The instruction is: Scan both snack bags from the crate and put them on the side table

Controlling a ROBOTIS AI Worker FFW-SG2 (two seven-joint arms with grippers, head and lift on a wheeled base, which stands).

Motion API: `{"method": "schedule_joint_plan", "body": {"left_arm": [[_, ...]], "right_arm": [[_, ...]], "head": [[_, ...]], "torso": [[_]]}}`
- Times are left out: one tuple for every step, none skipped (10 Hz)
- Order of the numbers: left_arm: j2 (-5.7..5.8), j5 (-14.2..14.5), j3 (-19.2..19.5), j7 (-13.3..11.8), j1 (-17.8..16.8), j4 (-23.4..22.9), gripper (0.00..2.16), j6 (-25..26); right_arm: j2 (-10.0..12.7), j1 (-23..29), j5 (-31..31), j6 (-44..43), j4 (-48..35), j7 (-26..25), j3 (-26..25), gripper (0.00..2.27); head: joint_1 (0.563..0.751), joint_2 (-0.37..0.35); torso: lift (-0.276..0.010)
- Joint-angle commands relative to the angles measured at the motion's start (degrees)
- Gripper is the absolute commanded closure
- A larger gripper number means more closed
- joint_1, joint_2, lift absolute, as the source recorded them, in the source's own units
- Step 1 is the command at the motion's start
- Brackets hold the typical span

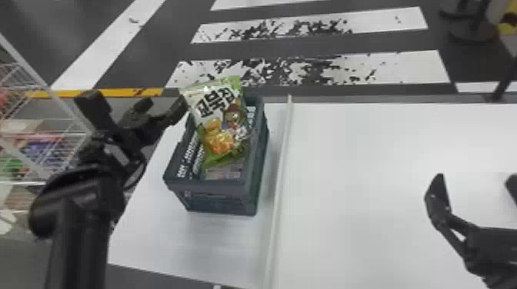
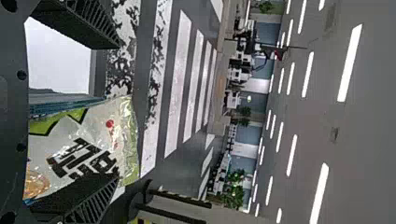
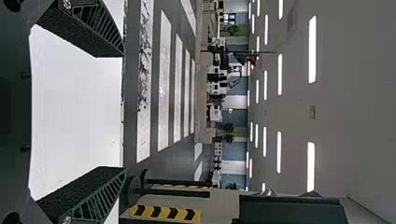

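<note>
Your left arm (image 1: 77, 215), nearest the camera in the head view, rises along the left side. To its right you see the left table, then, past a raised white ridge (image 1: 282, 165), the right table, white and broad. At far left stands a white wire rack (image 1: 57, 134) of packaged goods.

Open-topped and dark grey, the crate (image 1: 219, 200) stands upright on your left table, near the ridge. Within its near end you can make out a pale, pinkish patch, its nature unclear.

One bag (image 1: 223, 127) leans in the crate, printed face toward you, upper end projecting above the far rim. Its long axis runs from far to near, the far end slanting slightly left; the large lettering occupies the upper half, the pictured snack the lower.

Your left gripper (image 1: 134, 103) is beside the bag's upper left edge, jaws spread; in the left wrist view the bag reaches partway across the gap. You cannot tell whether finger and bag touch. Your right gripper (image 1: 475, 188) is above the right table, jaws likewise spread, nothing between them.
</note>
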Motion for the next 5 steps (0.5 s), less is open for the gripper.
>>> {"method": "schedule_joint_plan", "body": {"left_arm": [[2.57,-0.9,-2.1,-2.1,-5.5,6.4,0.00,-0.1],[3.63,-2.0,-3.2,-4.9,-7.9,9.7,0.00,-0.1],[3.98,-3.4,-3.2,-7.6,-9.8,12.0,0.00,-0.1],[4.68,-3.7,-3.2,-9.3,-11.2,14.4,0.00,-0.1],[4.59,-5.2,-3.6,-10.6,-13.2,17.2,0.00,-0.1]], "right_arm": [[0.0,0.3,0.4,0.0,0.0,0.0,0.2,0.06],[0.0,0.0,0.9,0.2,0.0,0.0,0.7,0.06],[0.0,-0.7,1.4,0.9,0.3,0.0,1.5,0.06],[-0.1,-1.2,1.9,1.2,0.6,0.0,2.2,0.06],[0.0,-1.2,1.9,1.4,0.6,0.0,2.2,0.06]], "head": [[0.695,0.230],[0.695,0.225],[0.695,0.223],[0.695,0.225],[0.695,0.230]], "torso": [[-0.087],[-0.087],[-0.087],[-0.087],[-0.087]]}}
